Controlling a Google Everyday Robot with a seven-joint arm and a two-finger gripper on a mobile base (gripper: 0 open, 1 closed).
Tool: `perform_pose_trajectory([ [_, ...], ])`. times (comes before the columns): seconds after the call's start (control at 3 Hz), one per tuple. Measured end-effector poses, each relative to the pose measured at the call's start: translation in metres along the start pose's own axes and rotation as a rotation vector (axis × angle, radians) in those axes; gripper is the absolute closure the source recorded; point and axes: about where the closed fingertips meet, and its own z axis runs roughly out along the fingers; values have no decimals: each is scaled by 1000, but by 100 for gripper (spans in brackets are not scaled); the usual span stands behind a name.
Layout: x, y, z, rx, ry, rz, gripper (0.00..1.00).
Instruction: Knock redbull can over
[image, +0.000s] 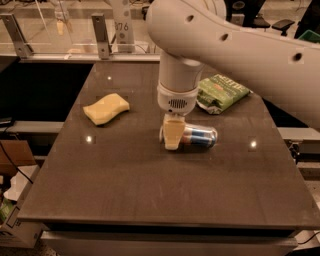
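The redbull can, silver and blue, lies on its side near the middle of the dark table, with one end pointing right. My gripper hangs straight down from the white arm and sits at the can's left end, its tan finger in front of the can and touching or nearly touching it.
A yellow sponge lies at the left of the table. A green snack bag lies at the back right, behind the can. A metal rail with glass panels runs behind the table. Boxes stand on the floor at left.
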Motion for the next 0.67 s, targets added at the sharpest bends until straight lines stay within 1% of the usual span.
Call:
perform_pose_trajectory([
  [0.33,-5,1,7,-8,7,-18,0],
  [0.67,-5,1,7,-8,7,-18,0],
])
